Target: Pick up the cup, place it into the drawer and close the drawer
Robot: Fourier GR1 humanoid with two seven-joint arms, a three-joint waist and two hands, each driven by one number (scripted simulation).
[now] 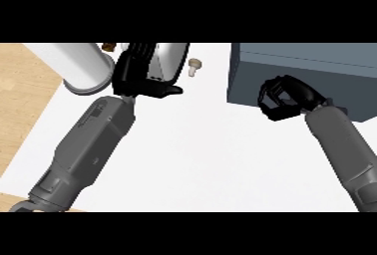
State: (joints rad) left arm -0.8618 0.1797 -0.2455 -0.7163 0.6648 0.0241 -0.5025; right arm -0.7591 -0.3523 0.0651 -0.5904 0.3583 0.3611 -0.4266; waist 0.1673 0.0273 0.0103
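table (206, 149): white top, wood strip down the left edge
white cylinder (77, 64): far left at the back, just beside the left hand, not part of the job
left hand (140, 74): fingers straight and thumb spread, open at the cup's left side, not clamped on it yet
cup (171, 57): shiny, at the back of the table left of centre, beside the open left hand, not held yet; can't tell if it's off the table; well apart from the drawer
beige bit (194, 66): small, just right of the cup, too small to ID
drawer (316, 60): dark blue-grey box, back right; can't tell open vs closed from this angle
right hand (283, 97): fingers curled in, at the drawer's front face; nothing visible inside them, handle (if any) hidden
progress: early imo. Grasp not made yet, nothing else done either
left to do: grasp cup, carry it right to the drawer, drop it in, let go, push drawer closed
watch: cylinder + beige bit sit close on either side of the cup
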